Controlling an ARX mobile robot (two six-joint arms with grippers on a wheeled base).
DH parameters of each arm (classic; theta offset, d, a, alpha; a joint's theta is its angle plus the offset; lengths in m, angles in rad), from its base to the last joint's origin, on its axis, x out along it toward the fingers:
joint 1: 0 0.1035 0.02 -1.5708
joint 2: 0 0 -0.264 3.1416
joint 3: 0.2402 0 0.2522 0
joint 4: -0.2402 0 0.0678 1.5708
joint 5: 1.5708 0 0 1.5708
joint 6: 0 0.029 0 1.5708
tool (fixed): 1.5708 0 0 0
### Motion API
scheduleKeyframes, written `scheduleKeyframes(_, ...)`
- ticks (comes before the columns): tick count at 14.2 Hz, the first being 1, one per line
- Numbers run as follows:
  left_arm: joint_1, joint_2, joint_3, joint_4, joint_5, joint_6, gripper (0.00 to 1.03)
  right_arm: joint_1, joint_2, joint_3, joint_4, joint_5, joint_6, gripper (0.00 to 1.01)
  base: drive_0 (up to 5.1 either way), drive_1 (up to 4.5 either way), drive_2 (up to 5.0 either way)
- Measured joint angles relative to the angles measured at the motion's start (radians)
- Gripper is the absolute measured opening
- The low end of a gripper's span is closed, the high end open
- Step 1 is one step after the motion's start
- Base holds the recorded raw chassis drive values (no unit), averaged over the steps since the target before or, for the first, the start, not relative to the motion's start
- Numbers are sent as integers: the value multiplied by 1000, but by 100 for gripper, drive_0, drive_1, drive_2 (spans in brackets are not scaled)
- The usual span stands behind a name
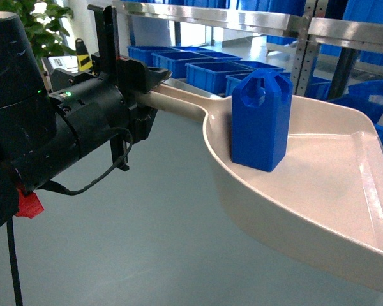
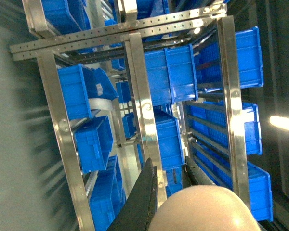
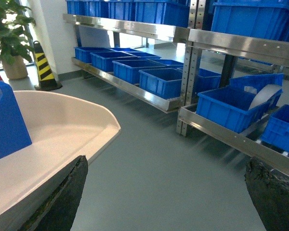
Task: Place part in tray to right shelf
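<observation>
The head camera looks down close over the tray (image 1: 319,191); the left wrist view faces the shelf (image 2: 139,120) rolled sideways; the right wrist view shares tray and shelf.

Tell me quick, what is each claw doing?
Left claw: shut on the long handle of the beige plastic scoop tray, which carries the small blue jerrycan-shaped block.
Right claw: open, holding nothing.

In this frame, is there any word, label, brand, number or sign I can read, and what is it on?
No legible text in any view.
The small bright blue jerrycan-shaped plastic part: no print visible.
The large cream plastic dustpan-shaped tray: plain.
The ribbed blue plastic crates on the stainless-steel shelf: no readable labels.
The yellow-and-black striped post: hazard stripes only, no wording.
</observation>
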Motion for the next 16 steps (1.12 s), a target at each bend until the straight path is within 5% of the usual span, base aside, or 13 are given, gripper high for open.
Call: scheduleKeyframes(16,0,0,0,0,0,0,13,0,0,0,0,0,0,98,-167,-167,-167)
